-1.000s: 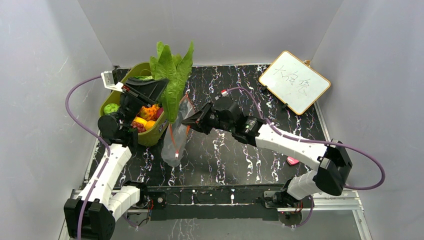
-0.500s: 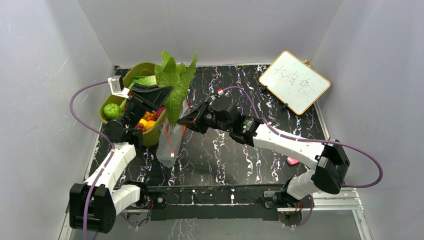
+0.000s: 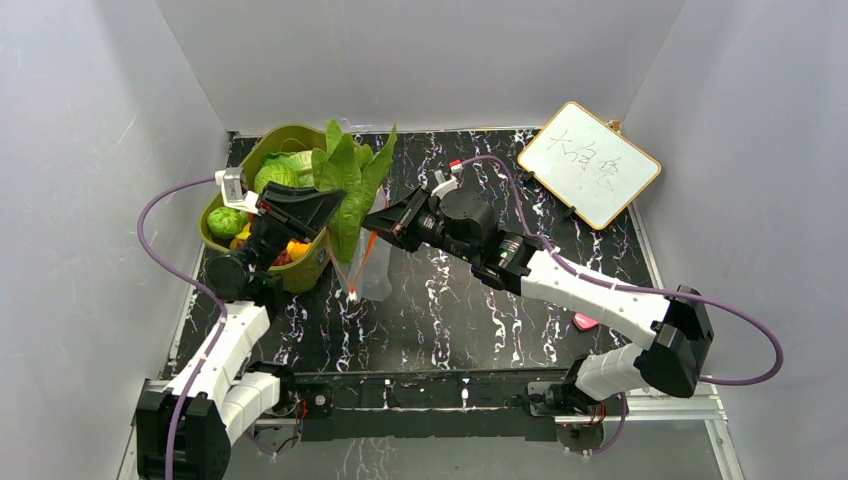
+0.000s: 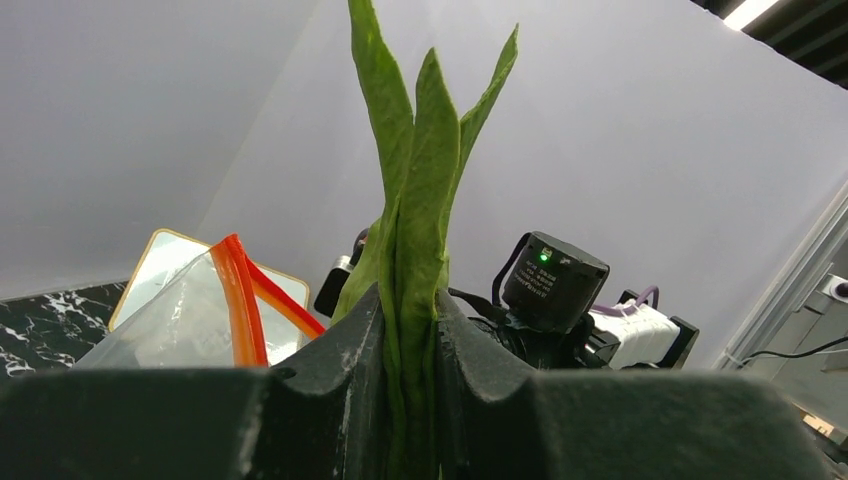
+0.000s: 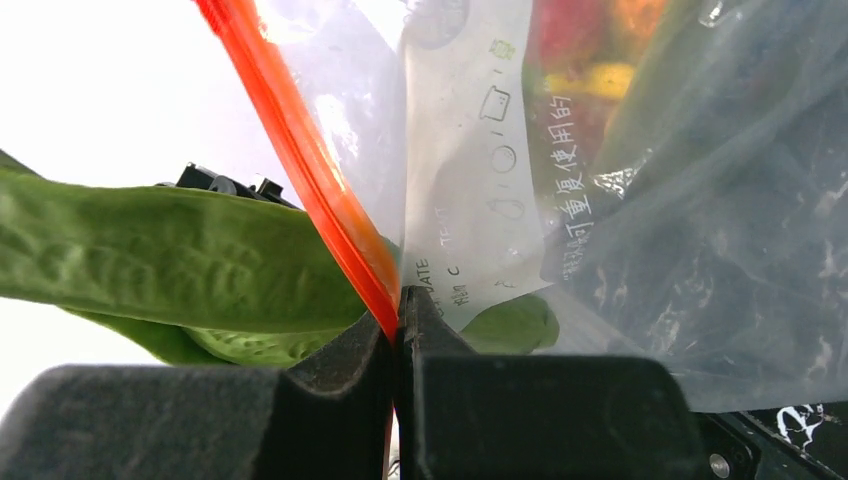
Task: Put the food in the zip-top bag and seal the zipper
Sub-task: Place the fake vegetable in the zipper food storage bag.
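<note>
My left gripper (image 3: 322,207) is shut on the long green leaf (image 3: 350,180) and holds it upright beside the bag; the leaf (image 4: 410,240) rises between the black fingers (image 4: 330,390) in the left wrist view. My right gripper (image 3: 374,222) is shut on the red-orange zipper strip (image 5: 310,170) of the clear zip-top bag (image 3: 368,265), holding the bag lifted by its mouth. The bag (image 5: 620,220) hangs to the right of the strip, and the leaf (image 5: 170,260) lies to its left. The zipper's white slider tab (image 3: 353,296) hangs low.
An olive-green oval tub (image 3: 243,170) at the left holds a pale green cabbage (image 3: 290,167), a green round piece (image 3: 226,221) and yellow and orange pieces (image 3: 296,248). A white wood-framed board (image 3: 587,163) stands at the back right. A small pink thing (image 3: 586,322) lies near the right arm.
My right gripper has lifted the bag's mouth up and back, so the bag hangs higher. My left gripper has carried the leaf slightly right and lower toward the bag.
</note>
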